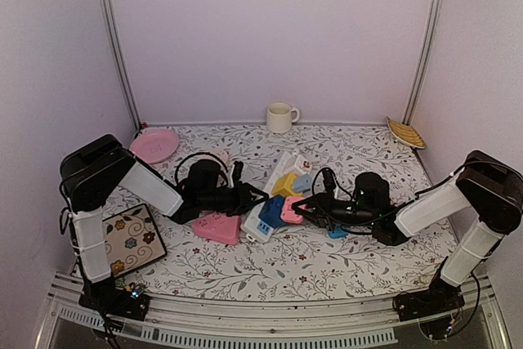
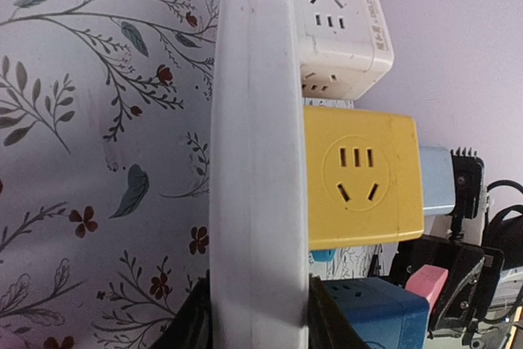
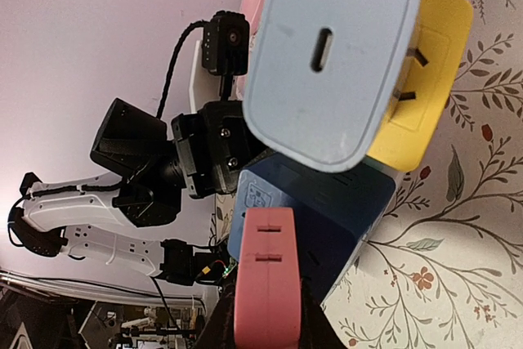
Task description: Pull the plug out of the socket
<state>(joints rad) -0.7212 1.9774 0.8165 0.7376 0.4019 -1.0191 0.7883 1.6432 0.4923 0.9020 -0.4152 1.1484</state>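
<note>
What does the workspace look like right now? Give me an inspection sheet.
Surface: floral tablecloth.
Job's things: white power strip carrying white adapter, yellow adapter, blue adapter, light blue charger; pink plug against the blue adapter, seating hidden.
Clutter: mug, pink plate, pink heart-shaped object, floral coaster, woven dish.
Grippers: left gripper clamps the strip; right gripper shut on the pink plug.
Cables: black wrist cable loops over the left arm.
Surroundings: plain walls, metal posts.
</note>
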